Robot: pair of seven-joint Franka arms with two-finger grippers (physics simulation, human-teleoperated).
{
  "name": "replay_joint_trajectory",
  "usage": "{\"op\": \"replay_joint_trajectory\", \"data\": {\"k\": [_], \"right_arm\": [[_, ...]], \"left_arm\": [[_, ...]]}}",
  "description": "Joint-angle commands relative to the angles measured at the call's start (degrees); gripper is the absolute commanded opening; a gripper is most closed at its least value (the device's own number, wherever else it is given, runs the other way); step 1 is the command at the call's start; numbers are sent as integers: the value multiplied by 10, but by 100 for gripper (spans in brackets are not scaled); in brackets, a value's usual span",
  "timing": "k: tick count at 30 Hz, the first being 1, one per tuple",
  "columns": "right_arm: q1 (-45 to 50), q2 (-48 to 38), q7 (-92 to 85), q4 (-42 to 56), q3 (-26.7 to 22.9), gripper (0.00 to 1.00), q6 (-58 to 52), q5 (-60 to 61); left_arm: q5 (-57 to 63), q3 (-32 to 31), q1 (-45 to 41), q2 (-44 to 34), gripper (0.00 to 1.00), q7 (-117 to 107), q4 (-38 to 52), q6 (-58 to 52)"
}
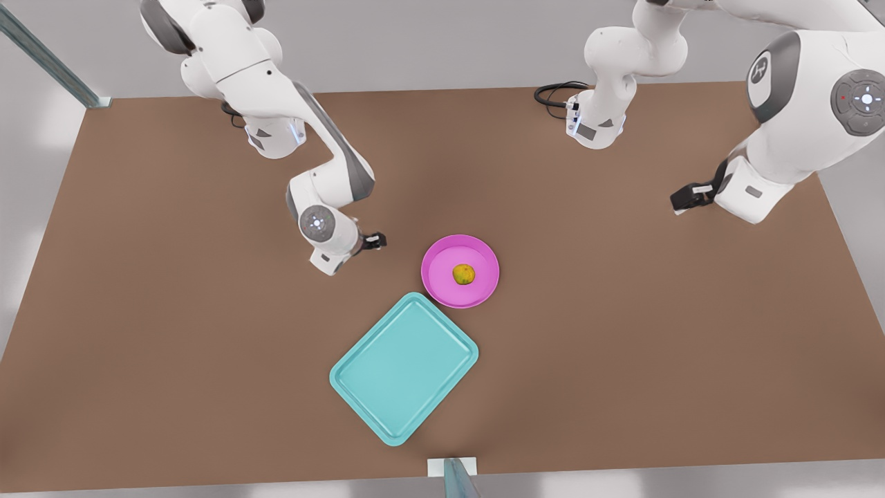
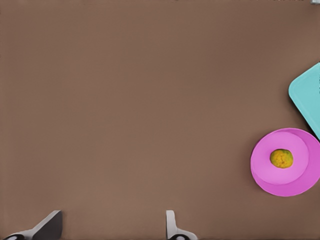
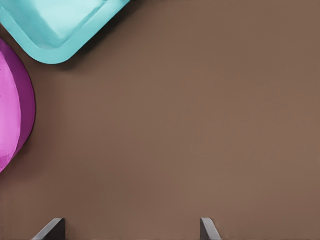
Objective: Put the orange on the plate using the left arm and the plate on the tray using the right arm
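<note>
The orange (image 1: 464, 274) (image 2: 281, 158) lies in the middle of the pink plate (image 1: 480, 261) (image 2: 300, 180) (image 3: 12, 120). The plate rests on the brown table, right beside a corner of the teal tray (image 1: 404, 366) (image 2: 309, 92) (image 3: 55, 30), not on it. My right gripper (image 1: 373, 241) (image 3: 131, 229) hovers open at the front view's left, a short way from the plate's rim, with nothing between its fingers. Far off at the front view's right, my left gripper (image 1: 686, 199) (image 2: 111, 227) is open and empty, well away from plate and orange.
A black cable (image 1: 553, 93) loops by an arm base at the table's back edge. Metal posts stand at the back left corner (image 1: 48, 62) and the front edge (image 1: 456, 477). Bare brown tabletop surrounds plate and tray.
</note>
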Motion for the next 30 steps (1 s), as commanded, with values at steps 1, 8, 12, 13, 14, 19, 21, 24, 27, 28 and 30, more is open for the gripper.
{"op": "replay_joint_trajectory", "data": {"k": [1,8,12,13,14,19,21,24,27,28,30], "right_arm": [[2,12,333,-1,0,100,117,89],[46,87,158,36,0,100,160,276],[67,133,158,78,0,100,160,276],[68,139,158,84,0,100,160,276],[68,141,158,84,0,100,160,275],[84,164,124,97,0,100,158,275],[87,174,118,105,10,83,157,276],[88,177,118,111,22,80,157,275],[88,188,117,120,31,80,157,275],[88,197,117,129,36,79,157,275],[88,206,117,139,38,74,157,275]], "left_arm": [[22,-5,7,12,100,208,21,-66],[19,-2,7,8,100,209,19,-87],[8,-1,12,10,100,209,16,-87],[8,-1,12,9,100,209,16,-88],[8,-1,12,10,100,209,16,-88],[8,-2,11,9,100,209,15,-89],[8,-2,11,9,100,209,15,-93],[8,-3,11,10,100,209,15,-93],[8,-3,11,9,100,209,16,-92],[8,-3,11,8,100,209,16,-93],[8,-3,11,8,100,209,16,-93]]}}
